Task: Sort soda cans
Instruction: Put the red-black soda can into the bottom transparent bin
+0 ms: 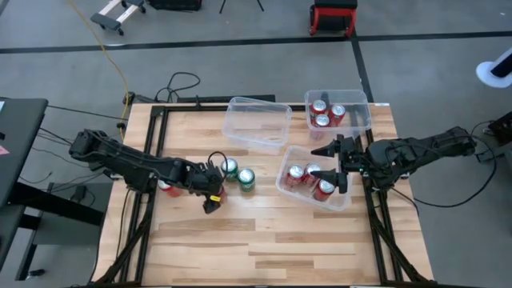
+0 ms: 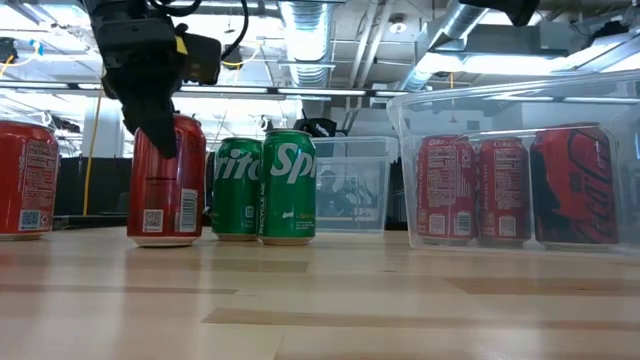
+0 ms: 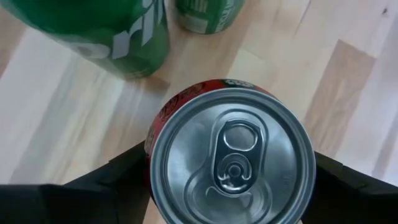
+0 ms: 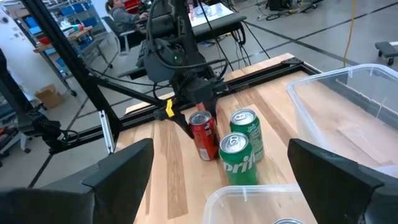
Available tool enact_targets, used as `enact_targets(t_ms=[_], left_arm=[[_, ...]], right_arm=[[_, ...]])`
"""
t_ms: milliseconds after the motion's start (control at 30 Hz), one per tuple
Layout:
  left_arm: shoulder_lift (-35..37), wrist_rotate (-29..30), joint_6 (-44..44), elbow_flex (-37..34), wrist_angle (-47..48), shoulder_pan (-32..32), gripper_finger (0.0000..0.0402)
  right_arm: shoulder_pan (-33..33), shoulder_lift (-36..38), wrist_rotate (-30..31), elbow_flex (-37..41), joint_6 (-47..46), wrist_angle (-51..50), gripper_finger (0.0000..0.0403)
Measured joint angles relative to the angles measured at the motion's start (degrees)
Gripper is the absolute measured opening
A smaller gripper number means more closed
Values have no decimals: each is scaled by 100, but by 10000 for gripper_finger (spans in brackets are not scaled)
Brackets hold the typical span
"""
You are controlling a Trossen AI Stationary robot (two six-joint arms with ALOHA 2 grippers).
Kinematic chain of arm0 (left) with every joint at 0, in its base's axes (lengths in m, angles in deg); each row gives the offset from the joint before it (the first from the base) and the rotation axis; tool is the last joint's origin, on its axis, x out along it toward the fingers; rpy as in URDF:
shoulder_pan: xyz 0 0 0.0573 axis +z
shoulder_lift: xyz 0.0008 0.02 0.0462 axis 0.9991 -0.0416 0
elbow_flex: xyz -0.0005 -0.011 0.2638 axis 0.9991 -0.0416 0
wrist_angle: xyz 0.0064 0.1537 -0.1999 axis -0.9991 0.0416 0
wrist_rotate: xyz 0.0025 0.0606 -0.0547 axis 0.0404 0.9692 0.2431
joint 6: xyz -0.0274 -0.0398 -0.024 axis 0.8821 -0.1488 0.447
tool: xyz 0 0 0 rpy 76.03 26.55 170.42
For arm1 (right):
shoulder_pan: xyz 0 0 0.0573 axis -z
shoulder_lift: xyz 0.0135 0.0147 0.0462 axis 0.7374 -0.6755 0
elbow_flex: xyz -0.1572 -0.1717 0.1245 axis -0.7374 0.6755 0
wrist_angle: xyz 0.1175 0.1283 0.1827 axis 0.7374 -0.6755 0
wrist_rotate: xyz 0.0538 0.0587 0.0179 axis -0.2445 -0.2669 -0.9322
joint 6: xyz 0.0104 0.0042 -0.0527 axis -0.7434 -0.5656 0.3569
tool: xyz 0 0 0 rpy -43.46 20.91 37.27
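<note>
Red can in hand: fills the left wrist view, silver top up, standing on the table.
Left gripper: reaches down around this can, 1 finger at each side; whether the fingers press the can yet I cannot tell, and the can is not lifted in the low view.
Green cans: 2 of them, one and the other, stand upright just beside the red can, loose on the table.
Stray red can: stands alone on the table at the edge of the low view, apart from the group.
Right gripper: waits above the near bin, fingers spread wide, holding nothing.
Near bin: clear plastic, 3 red cans inside, upright.
Far bin: clear plastic, 3 more red cans inside.
Empty bin: clear plastic, nothing inside as far as the high view shows.
Done so far: by my count 6 red cans sit in bins.
Left to do: as I judge it, 2 red cans and both green cans still need placing; the empty bin looks the likely home for the green pair.
</note>
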Motion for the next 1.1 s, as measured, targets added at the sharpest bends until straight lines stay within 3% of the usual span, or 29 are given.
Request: enact_targets(t_ms=[133,333,433,600,700,933,1100], left_arm=[[-26,-155,253,221,90,-4,297],[-22,53,236,1124,227,-3,297],[-27,224,154,1688,225,42,297],[-379,517,-454,2730,168,178,297],[-806,629,-851,3398,112,306,297],[-2287,382,-1662,4969,162,716,297],[-3149,-9,-2145,5993,133,964,297]], right_arm=[[-56,-100,41,-9,-55,-350,388],[-317,-534,571,2,-1000,-1513,388],[-591,-697,702,2,-1191,-1384,388],[-1054,-732,839,-1,-684,-401,388],[-1387,-637,1455,-2,-356,46,388],[-2025,-313,3889,-4,-243,126,388],[-2384,-73,4528,-4,-238,2,388]])
